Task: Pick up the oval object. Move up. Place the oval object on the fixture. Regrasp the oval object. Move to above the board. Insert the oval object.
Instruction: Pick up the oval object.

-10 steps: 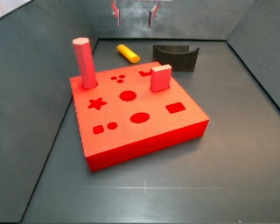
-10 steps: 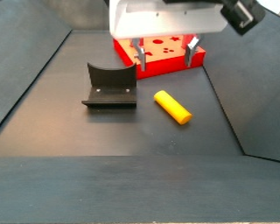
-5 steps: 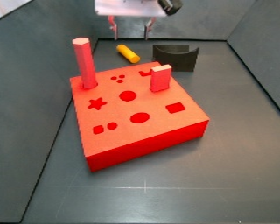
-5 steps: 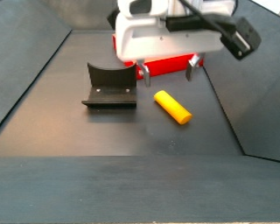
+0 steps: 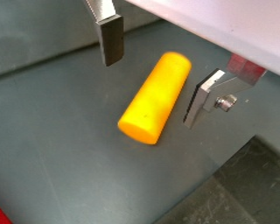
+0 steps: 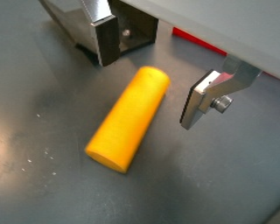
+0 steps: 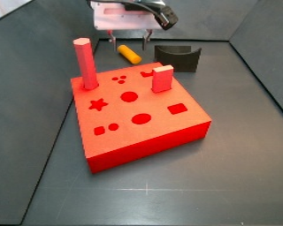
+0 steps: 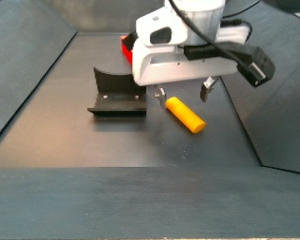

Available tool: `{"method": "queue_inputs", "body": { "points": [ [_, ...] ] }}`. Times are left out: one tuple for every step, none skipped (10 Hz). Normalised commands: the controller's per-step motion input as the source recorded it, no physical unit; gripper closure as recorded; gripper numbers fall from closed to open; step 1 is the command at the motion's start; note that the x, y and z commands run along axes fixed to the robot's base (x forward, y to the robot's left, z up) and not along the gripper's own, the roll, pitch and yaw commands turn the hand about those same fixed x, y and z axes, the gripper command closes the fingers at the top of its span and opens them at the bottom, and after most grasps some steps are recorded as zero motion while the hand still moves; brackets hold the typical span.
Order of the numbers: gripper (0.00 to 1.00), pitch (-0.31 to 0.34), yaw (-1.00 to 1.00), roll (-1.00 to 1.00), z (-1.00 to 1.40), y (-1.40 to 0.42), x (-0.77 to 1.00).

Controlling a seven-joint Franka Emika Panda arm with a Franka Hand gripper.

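Oval object (image 5: 156, 97) — yellow-orange peg with flat ends, lying flat on the dark floor. In both wrist views it sits between the two fingers, touched by neither; also seen at (image 6: 129, 119). In a side view it lies just beyond the board, near the fixture (image 7: 130, 53); in a side view it lies beside the fixture, under the gripper (image 8: 184, 113).

Board (image 7: 138, 113) — large red square block, biggest item on the floor. Its top face carries cut-out holes: star, circles, oval, squares. A tall red cylinder (image 7: 84, 64) stands upright in one hole near a far corner; a red rectangular block (image 7: 162, 79) stands upright in another. In a side view only a small red part of the board shows behind the gripper body (image 8: 128, 44).

Gripper (image 5: 156, 65) — white body, jaws spread wide, holding nothing. It hangs low over the peg, one finger to each long side, also at (image 6: 152, 74). Fingers (image 5: 111, 39) are flat silver plates. In both side views the body hovers directly above the peg (image 7: 130, 39) and (image 8: 180, 93).

Fixture (image 8: 117, 92) — small dark bracket with a curved notch on top, standing on the floor, empty. In a side view it sits behind the board's far corner (image 7: 179, 56).
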Motion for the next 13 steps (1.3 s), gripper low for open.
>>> {"method": "queue_inputs", "body": {
  "points": [
    [0.0,-0.323,0.11,-0.24,-0.32,0.0,-0.15],
    [0.0,-0.211,0.04,-0.13,-0.17,0.0,-0.25],
    [0.0,-0.181,0.02,-0.14,-0.18,0.0,-0.17],
    [0.0,-0.164,0.01,-0.17,-0.13,0.0,-0.08],
    [0.0,-0.231,0.0,-0.25,-0.21,0.0,-0.02],
    [0.0,-0.369,0.0,-0.29,-0.23,0.0,-0.02],
    [0.0,-0.366,0.0,-0.27,-0.25,0.0,-0.06],
    [0.0,-0.321,0.0,-0.27,-0.25,0.0,-0.08],
    [0.0,-0.357,0.0,-0.29,-0.22,0.0,-0.1],
    [0.0,-0.189,0.0,-0.15,-0.14,0.0,-0.11],
    [0.0,-0.051,0.0,-0.06,-0.04,0.0,0.0],
    [0.0,-0.004,0.0,0.0,0.0,0.0,0.0],
    [0.0,0.0,0.0,0.0,0.0,0.0,0.0]
  ]
}}
